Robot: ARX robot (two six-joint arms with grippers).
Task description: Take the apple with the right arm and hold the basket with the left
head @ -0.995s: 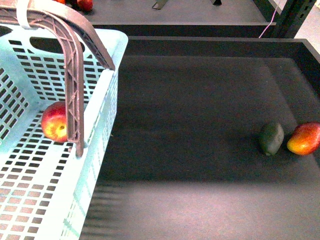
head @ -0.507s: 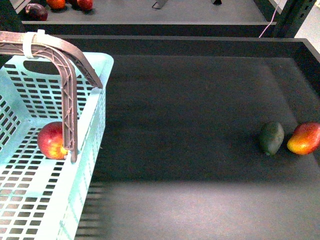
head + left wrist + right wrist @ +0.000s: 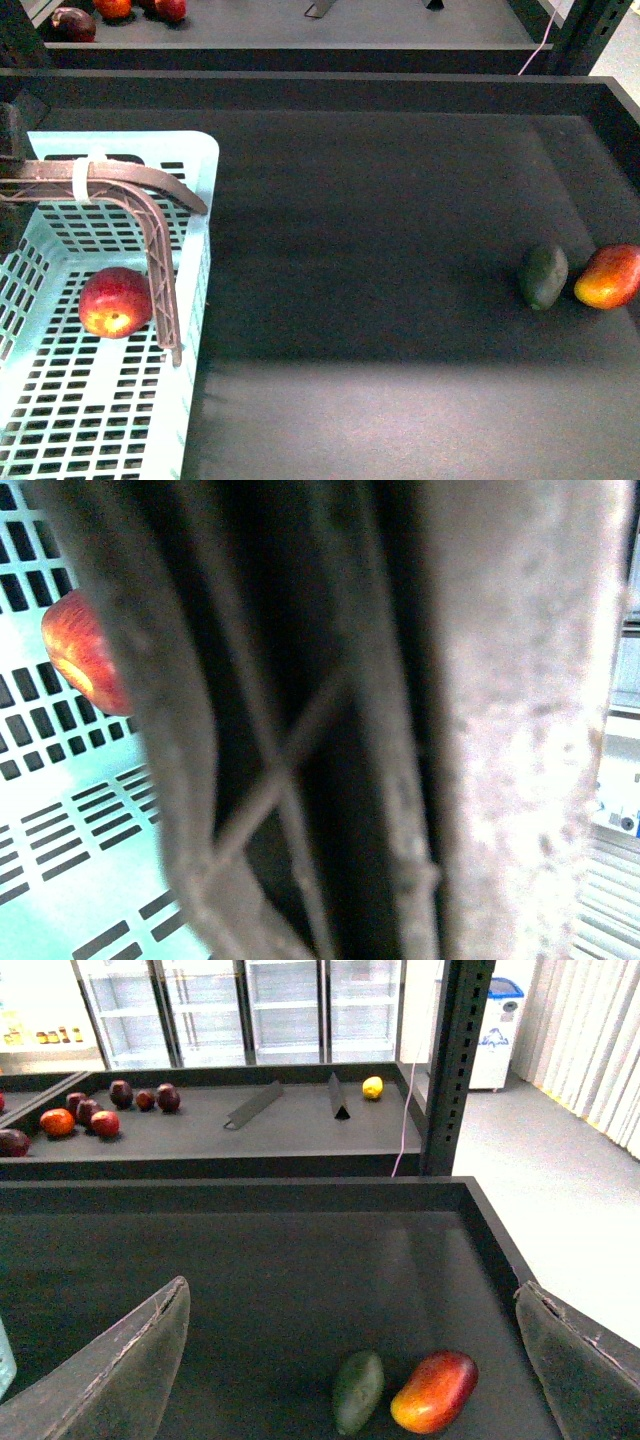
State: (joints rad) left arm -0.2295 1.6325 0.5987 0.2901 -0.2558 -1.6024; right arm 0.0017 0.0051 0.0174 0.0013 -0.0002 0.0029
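The pale mint basket (image 3: 195,260) sits at the left of the dark tray, with its brown lattice handle (image 3: 150,205) arching over it. The red apple (image 3: 115,302) lies on the basket's slotted floor, beside the handle's foot. My left gripper (image 3: 8,150) is at the frame's left edge, shut on the basket handle. In the left wrist view the blurred handle (image 3: 330,730) fills the frame and the apple (image 3: 85,655) peeks out beside it. My right gripper (image 3: 350,1292) is open and empty, far from the apple, above the tray's right end.
A dark green oval fruit (image 3: 543,276) and a red-and-yellow oval fruit (image 3: 608,276) lie together by the tray's right wall (image 3: 620,130). Several fruits (image 3: 75,20) rest on the shelf behind. A black upright post (image 3: 455,1060) stands at the back right.
The basket has sunk lower and further left in the front view, and its handle has come down with it. The apple now shows fully on the basket floor. The two fruits at right have not moved.
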